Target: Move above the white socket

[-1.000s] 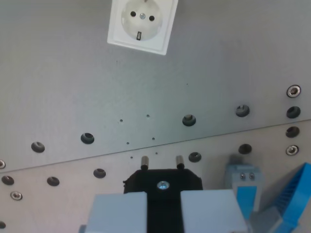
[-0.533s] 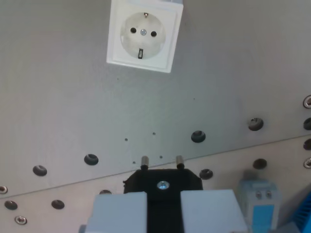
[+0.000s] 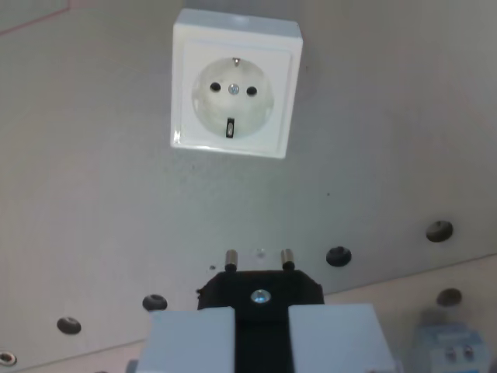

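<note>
We hold the black two-pin plastic plug (image 3: 260, 291) clamped between our pale grey fingers (image 3: 190, 339), pins pointing toward the square white wall socket (image 3: 235, 95) mounted further up the grey metal tabletop (image 3: 93, 233), apparently so both pins can line up

This looked like a lab or workshop test bench. The work surface was a bare grey metal plate (image 3: 404, 140) dotted with rows of drilled mounting holes (image 3: 338, 256), and a white socket (image 3: 235, 94) sat fixed flat onto it, with a blue-grey electrical module (image 3: 452, 347) at the near right corner.
</note>
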Action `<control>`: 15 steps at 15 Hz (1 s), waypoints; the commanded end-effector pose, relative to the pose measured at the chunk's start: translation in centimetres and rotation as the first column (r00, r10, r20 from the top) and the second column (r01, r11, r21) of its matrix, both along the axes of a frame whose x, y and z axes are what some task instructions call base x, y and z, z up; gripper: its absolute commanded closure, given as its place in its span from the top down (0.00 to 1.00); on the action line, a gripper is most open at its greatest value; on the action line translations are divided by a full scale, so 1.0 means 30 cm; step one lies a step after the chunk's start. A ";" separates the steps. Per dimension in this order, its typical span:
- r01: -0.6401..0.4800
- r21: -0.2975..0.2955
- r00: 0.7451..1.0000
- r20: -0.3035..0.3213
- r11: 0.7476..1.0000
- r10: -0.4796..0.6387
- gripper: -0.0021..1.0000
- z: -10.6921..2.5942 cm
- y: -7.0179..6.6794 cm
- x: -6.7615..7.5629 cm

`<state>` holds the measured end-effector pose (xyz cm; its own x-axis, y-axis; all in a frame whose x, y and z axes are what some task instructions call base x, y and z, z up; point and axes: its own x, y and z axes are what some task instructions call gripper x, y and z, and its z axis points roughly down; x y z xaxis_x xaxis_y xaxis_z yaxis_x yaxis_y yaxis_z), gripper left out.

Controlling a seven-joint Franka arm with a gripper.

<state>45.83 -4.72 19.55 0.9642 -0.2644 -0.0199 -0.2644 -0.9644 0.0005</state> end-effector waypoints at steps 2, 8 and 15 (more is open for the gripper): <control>0.109 -0.004 0.989 0.098 0.994 -0.108 0.00 -0.070 0.016 0.011; 0.130 0.003 0.989 0.078 0.992 -0.129 0.00 -0.147 0.017 0.040; 0.140 0.006 0.989 0.051 0.990 -0.140 0.00 -0.211 0.018 0.069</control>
<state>47.13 -4.48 13.87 0.9399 -0.3414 0.0050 -0.3414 -0.9399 -0.0023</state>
